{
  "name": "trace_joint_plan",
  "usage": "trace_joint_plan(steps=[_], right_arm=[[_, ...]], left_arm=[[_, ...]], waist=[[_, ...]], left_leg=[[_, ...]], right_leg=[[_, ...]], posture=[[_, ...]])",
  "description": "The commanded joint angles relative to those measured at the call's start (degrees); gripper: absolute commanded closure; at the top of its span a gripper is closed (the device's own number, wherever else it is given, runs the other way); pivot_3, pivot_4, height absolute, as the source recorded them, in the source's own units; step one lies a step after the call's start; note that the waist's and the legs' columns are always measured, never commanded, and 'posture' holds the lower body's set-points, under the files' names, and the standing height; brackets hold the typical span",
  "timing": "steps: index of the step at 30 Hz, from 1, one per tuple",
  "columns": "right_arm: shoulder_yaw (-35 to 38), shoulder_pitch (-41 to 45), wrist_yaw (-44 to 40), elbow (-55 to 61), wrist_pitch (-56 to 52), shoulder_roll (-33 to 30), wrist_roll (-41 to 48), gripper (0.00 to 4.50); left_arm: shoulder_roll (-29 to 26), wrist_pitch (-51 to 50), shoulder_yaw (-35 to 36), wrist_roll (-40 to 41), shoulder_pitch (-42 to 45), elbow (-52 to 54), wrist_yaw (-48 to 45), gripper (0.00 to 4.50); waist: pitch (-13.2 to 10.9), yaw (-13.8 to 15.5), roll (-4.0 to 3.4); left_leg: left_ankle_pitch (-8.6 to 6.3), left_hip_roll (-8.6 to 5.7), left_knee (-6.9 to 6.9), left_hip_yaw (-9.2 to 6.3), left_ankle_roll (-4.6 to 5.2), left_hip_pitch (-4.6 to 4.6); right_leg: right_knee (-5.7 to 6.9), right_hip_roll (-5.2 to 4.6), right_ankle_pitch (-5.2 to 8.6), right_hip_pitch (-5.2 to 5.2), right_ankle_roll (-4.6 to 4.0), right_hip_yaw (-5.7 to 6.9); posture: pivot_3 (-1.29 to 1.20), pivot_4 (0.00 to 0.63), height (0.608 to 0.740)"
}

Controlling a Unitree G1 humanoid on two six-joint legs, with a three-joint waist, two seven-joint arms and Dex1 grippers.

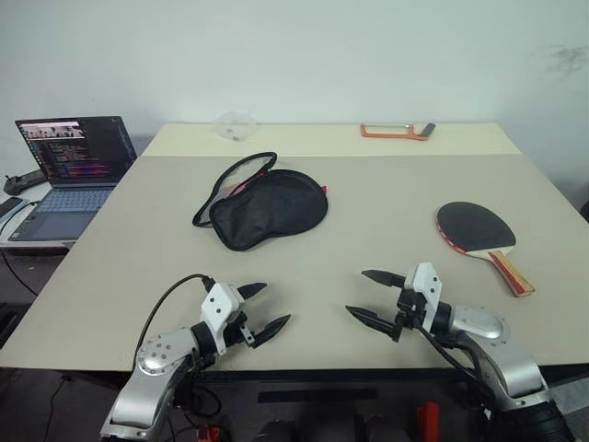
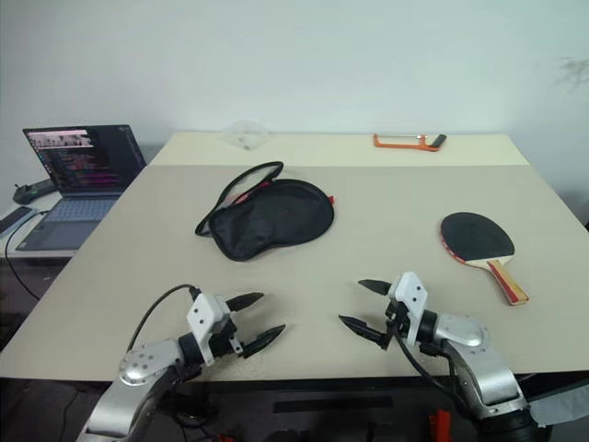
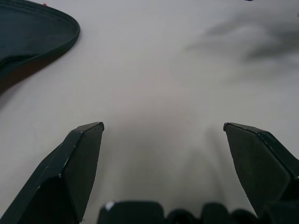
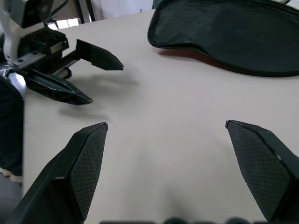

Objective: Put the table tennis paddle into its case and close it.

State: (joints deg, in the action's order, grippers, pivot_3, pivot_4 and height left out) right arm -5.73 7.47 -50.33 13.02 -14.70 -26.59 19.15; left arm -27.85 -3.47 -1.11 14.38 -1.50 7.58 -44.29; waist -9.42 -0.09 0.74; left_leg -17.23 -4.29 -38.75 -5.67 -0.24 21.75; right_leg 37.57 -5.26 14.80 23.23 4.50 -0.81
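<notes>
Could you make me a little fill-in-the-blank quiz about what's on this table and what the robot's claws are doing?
1. The table tennis paddle lies nearer the robot's ____ claw.
2. Both claws, including the left claw, are ____ and hold nothing.
3. The black case lies with its zip ____.
4. Beside the table stands a ____ with its screen lit.

Missing words: right; open; open; laptop

Case [image 3: 32, 35] cut off by frame edge.

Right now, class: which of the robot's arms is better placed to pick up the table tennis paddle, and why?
The right. The table tennis paddle lies on the robot's right side, just beyond the open right gripper. The left gripper sits nearer the case.
</notes>
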Motion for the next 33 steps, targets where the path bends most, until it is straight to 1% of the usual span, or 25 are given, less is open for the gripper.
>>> trace_joint_plan(steps=[1,6,10,18,20,24,28,30,33], right_arm=[[0.73,0.58,-0.04,1.47,-0.07,-0.72,0.66,0.05],[1.68,2.16,1.19,3.35,-1.88,-1.02,1.77,0.05],[3.27,3.77,1.76,3.75,-3.26,-1.5,2.9,0.05],[1.64,9.19,2.65,2.44,-4.14,0.83,3.01,0.05],[1.08,9.61,1.84,4.26,-4.91,0.11,3.46,0.05],[1.29,9.63,3.28,7.08,-5.74,0.04,3.43,0.05],[2.09,7.74,3.01,6.12,-4.03,-0.62,2.81,0.05],[1.5,7.65,3.41,6.56,-4.12,-0.23,2.65,0.05],[1.45,8.01,3.22,6.58,-3.83,0.18,2.98,0.05]], left_arm=[[0.34,0.97,0.19,-0.39,1.06,1.93,0.97,0.0],[0.03,-0.81,1.26,1.4,2.51,3.86,1.2,0.0],[-0.87,-1.53,1.69,2.43,4.58,2.89,-0.14,0.0],[-1.11,-5.16,4.9,5.29,3.16,3.84,0.9,0.0],[-1.92,-6.86,6.65,6.64,2.85,3.0,0.62,0.0],[-5.66,-11.16,12.93,12.81,3.49,0.17,-2.8,0.0],[-6.38,-14.41,18.16,15.51,6.61,-3.99,0.2,0.0],[-6.32,-15.05,19.33,15.28,7.94,-6.03,1.41,0.0],[-5.56,-14.98,18.8,13.11,12.02,-11.1,4.11,0.0]], waist=[[0.0,-0.01,0.0],[0.0,-0.03,0.0],[0.0,-0.02,0.0],[-0.01,-0.17,0.0],[0.0,-0.11,-0.01],[-0.01,-0.11,-0.01],[-0.01,-0.02,0.0],[-0.01,-0.01,-0.01],[-0.01,0.01,0.0]], left_leg=[[0.0,0.0,0.0,-0.01,0.0,-0.01],[0.01,0.0,0.0,0.0,-0.01,-0.01],[0.01,0.0,0.0,-0.02,-0.02,0.0],[0.02,0.0,0.0,0.0,-0.04,0.0],[0.02,0.0,0.0,-0.02,-0.04,0.0],[0.02,0.02,0.01,-0.04,-0.04,0.05],[0.02,0.0,0.0,-0.06,-0.02,0.02],[0.02,0.0,0.0,-0.07,-0.03,0.02],[0.06,0.0,-0.01,-0.07,-0.11,0.02]], right_leg=[[0.01,0.01,0.0,-0.01,-0.01,0.02],[0.04,0.01,-0.01,0.0,-0.01,0.01],[0.04,0.01,-0.01,0.0,-0.02,0.03],[0.03,0.02,-0.01,0.02,-0.02,0.0],[0.03,0.02,-0.01,0.01,-0.02,0.03],[0.01,0.02,0.0,0.07,-0.03,0.04],[0.0,0.02,0.0,0.04,-0.03,0.08],[0.0,0.02,0.0,0.04,-0.03,0.08],[0.03,0.02,0.0,0.04,-0.03,0.08]], posture=[[0.0,0.15,0.74],[0.0,0.15,0.74],[0.0,0.15,0.74],[0.0,0.15,0.74],[0.0,0.15,0.74],[0.0,0.15,0.74],[0.0,0.15,0.74],[0.0,0.15,0.74],[0.0,0.15,0.74]])
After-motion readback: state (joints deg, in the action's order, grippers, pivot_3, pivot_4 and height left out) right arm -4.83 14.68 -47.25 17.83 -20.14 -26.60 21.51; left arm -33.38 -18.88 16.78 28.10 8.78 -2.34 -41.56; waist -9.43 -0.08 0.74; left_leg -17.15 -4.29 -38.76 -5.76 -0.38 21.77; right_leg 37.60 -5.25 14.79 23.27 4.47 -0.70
